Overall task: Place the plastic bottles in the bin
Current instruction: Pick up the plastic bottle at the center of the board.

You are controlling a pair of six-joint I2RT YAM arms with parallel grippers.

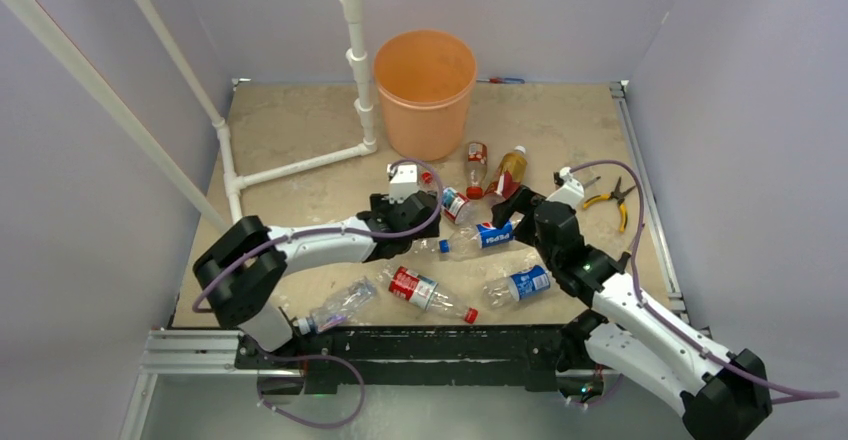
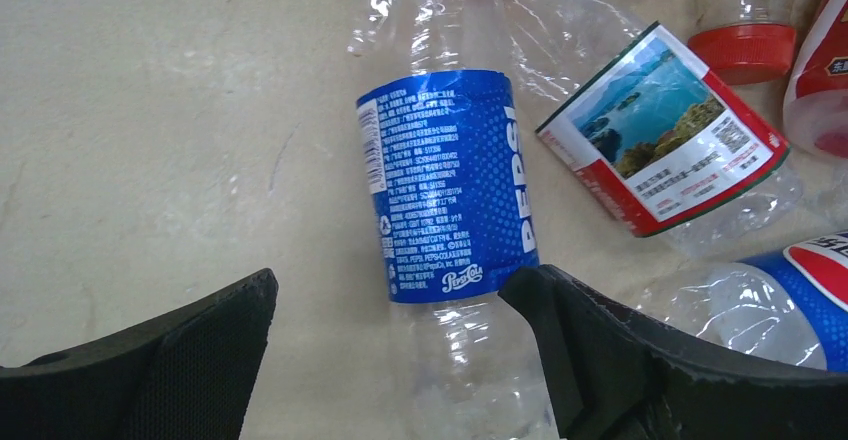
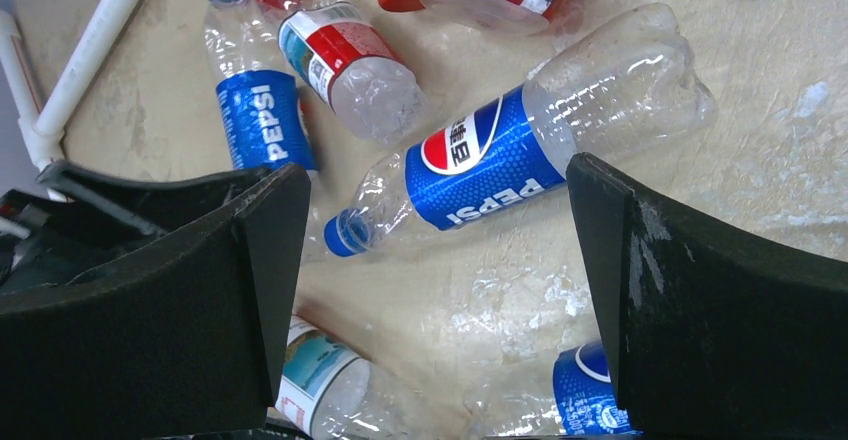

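The left gripper hangs low over the table with its claw spread wide and holding nothing. A Pepsi bottle lies flat between its black fingers; I cannot tell if one finger touches it. The right gripper is also opened wide and empty, above a second Pepsi bottle that lies on its side. A red-labelled bottle lies just beside the first one, and other bottles are scattered nearer the arm bases. The orange bin stands upright at the far side, beside the white pipe frame, well apart from both claws. Yellow pliers lie at the right.
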